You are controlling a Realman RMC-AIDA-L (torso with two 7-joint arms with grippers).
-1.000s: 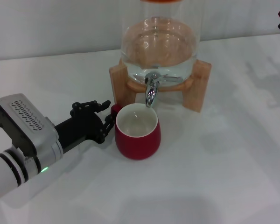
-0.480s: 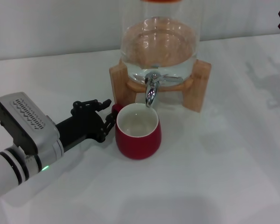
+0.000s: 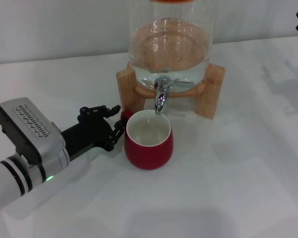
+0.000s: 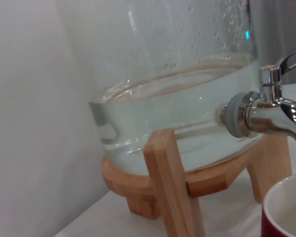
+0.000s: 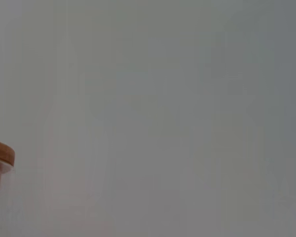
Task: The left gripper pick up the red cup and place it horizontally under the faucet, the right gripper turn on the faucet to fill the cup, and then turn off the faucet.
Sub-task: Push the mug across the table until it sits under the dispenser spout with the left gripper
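the left gripper [image 3: 118,125] pinches the handle of the upright red cup [image 3: 148,140] under the faucet [image 3: 161,97].

Red cup [image 3: 148,143]: squat, dark red, white inside, upright, apparently empty, directly below the faucet [image 3: 161,94]. Faucet: chrome, spout pointing down.
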